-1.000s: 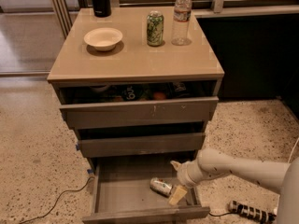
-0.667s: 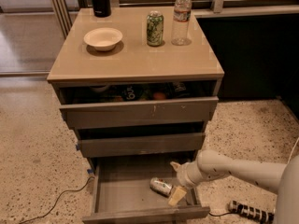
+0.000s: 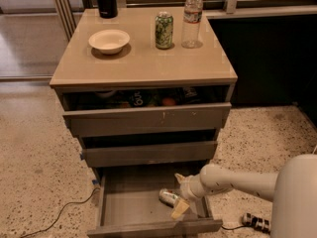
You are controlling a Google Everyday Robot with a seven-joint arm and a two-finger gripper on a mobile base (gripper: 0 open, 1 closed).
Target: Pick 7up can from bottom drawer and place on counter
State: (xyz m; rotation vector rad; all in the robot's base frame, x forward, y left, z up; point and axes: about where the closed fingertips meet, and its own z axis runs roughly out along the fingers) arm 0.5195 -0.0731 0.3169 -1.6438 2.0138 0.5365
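1. In the camera view, we see the bottom drawer (image 3: 130,208) pulled fully out, which leaves its grey inside open from above. The 7up can (image 3: 167,197) lies on its side near the drawer's right wall.
2. Our gripper (image 3: 178,195) reaches in low from the right. Its jaws are spread wide, one finger on each side of the can, and we judge it is not yet clamped.
3. On the counter (image 3: 143,66), a bowl (image 3: 109,40), a green-patterned can (image 3: 164,30) and a plastic bottle (image 3: 191,19) stand toward the back. That leaves the bare front for setting the can down.
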